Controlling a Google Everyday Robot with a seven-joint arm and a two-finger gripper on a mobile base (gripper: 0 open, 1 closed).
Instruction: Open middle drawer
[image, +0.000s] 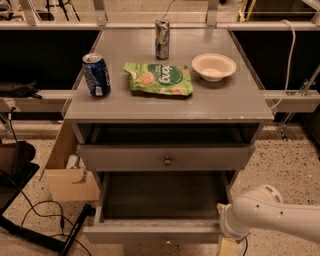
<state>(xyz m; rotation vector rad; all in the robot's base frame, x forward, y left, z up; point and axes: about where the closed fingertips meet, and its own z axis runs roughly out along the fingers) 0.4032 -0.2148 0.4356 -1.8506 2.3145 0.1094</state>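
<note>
The middle drawer (150, 231) is pulled far out of the grey cabinet. Its dark inside is bare and its low front faces me, with a small knob (167, 240) at the bottom edge of the view. Above it, the taller drawer front (125, 158) with a round knob (167, 160) stands slightly out, with a dark gap over it. The lowest drawer is hidden under the open one. My white arm (265, 215) comes in from the lower right. The gripper (226, 244) is at the open drawer's right front corner, mostly hidden behind my wrist.
On the cabinet top (225, 102) stand a blue can (96, 75), a green chip bag (159, 78), a silver can (161, 39) and a white bowl (213, 66). A cardboard box (67, 172) and cables (35, 215) lie on the floor at left.
</note>
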